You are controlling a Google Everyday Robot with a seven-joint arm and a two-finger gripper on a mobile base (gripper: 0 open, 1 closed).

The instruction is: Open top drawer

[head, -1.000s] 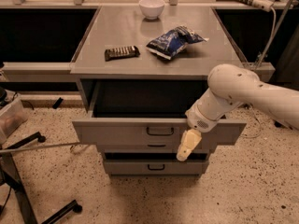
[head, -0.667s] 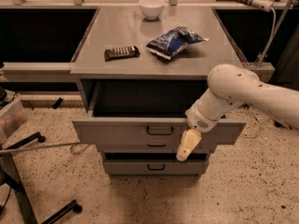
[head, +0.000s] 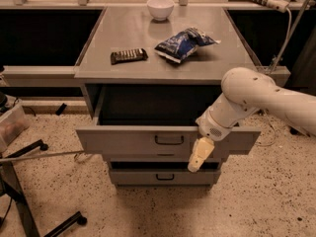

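The top drawer (head: 133, 139) is the widest grey metal drawer and stands pulled out from the cabinet, its dark tray showing behind the long front panel. Its small black loop handle (head: 169, 140) sits at the panel's centre. My gripper (head: 199, 157) hangs from the white arm just right of the handle, in front of the panel, with a cream finger (head: 200, 154) pointing down. It holds nothing that I can see. Two narrower grey drawers sit below; the lower one (head: 158, 177) shows its own black handle.
On the cabinet top (head: 98, 65) lie a dark snack bar (head: 128, 56), a blue chip bag (head: 183, 43) and a white bowl (head: 160, 7). A black stand's legs (head: 29, 191) and a thin rod (head: 44, 155) are at the left on the speckled floor.
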